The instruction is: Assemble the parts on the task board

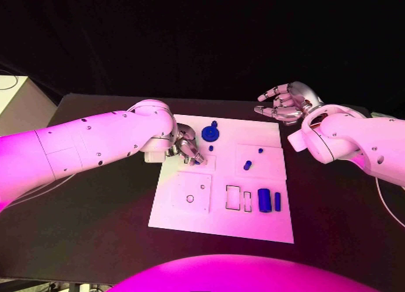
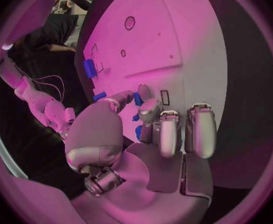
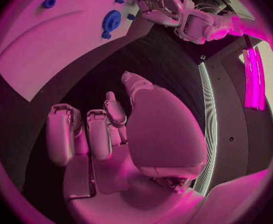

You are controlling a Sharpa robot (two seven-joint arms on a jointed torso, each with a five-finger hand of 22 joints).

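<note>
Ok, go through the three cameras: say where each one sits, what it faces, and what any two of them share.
Head view: on the robot's head, looking down at the task board on the black table; both arms show, left hand over the board, right hand raised beyond it.
Left wrist view: behind the left hand, facing the board; its fingers pinch a small blue part.
Right wrist view: behind the right hand, facing table and board corner.
Shared: the blue gear.
</note>
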